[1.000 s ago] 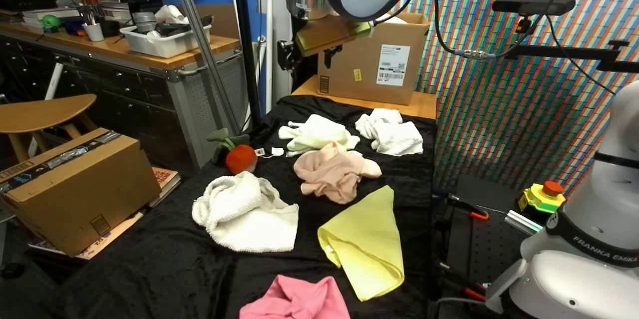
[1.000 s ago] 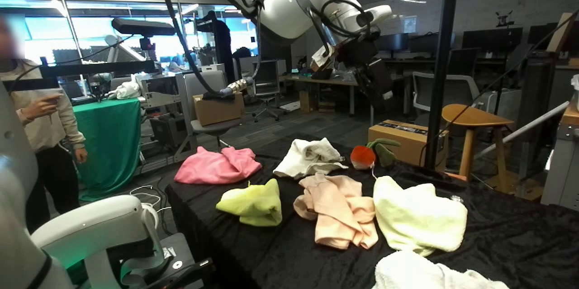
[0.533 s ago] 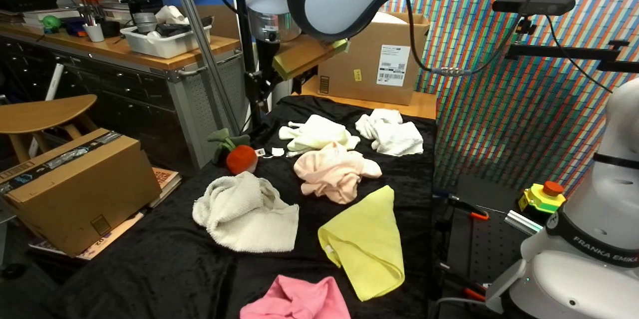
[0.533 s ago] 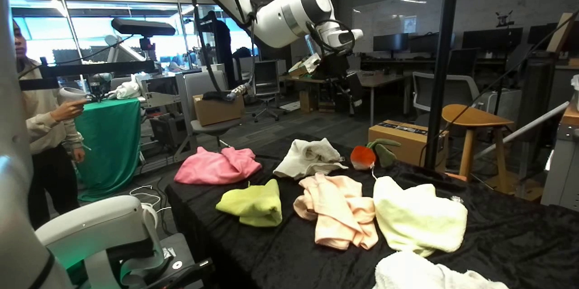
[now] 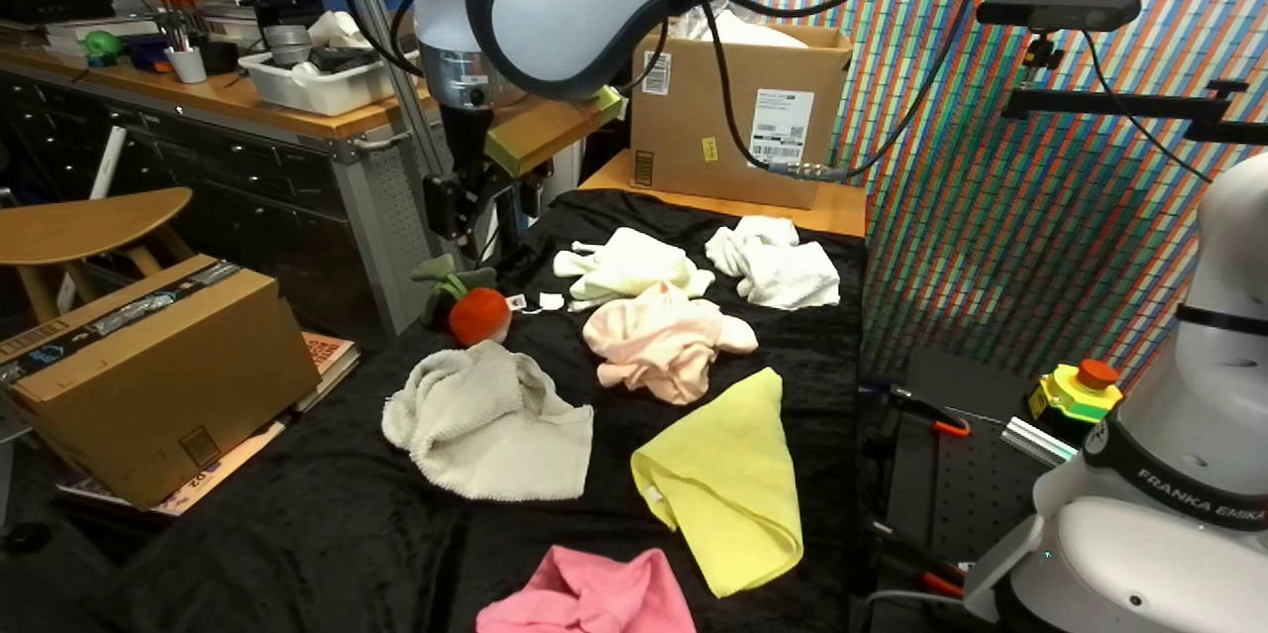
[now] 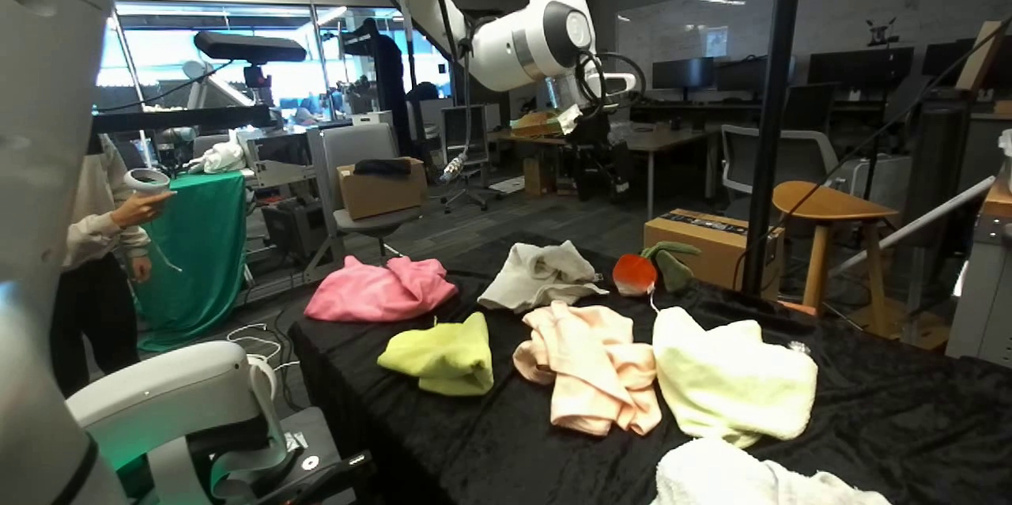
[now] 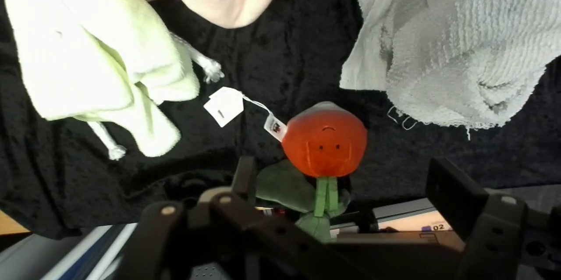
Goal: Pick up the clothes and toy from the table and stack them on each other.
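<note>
Lowered: my black two-fingered claw (image 7: 344, 178), jaws wide. Wrist view: round red-orange plush toy (image 7: 326, 146), centre; ribbed grey-white cloth (image 7: 464, 52), upper right.

In an exterior view, the windows (image 6: 170, 47) at upper left are blown out to blue-white; the far wall (image 6: 672, 23) at upper right is dimly lit. In the wrist view, the pale yellow-green cloth (image 7: 70, 56) at upper left is nearly washed out, the off-white cloth (image 7: 460, 52) at upper right is better exposed, and the gripper (image 7: 343, 172) at bottom is darkened and slightly blurred.
</note>
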`<state>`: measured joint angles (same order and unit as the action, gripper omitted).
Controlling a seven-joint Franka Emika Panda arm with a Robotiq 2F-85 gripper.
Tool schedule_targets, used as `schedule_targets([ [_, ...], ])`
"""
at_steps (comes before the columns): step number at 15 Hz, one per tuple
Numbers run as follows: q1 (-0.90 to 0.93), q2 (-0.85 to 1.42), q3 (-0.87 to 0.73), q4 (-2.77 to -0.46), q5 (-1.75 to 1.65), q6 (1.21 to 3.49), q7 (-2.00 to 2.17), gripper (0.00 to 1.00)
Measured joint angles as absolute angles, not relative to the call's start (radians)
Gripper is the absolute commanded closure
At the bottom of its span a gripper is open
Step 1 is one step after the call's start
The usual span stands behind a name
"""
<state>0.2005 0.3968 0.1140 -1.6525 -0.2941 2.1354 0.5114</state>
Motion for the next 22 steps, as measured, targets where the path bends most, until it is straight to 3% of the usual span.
schedule_targets([
  [22, 0.182, 0.767, 0.09, -1.294, -0.022, 1.987, 0.288, 0.0],
])
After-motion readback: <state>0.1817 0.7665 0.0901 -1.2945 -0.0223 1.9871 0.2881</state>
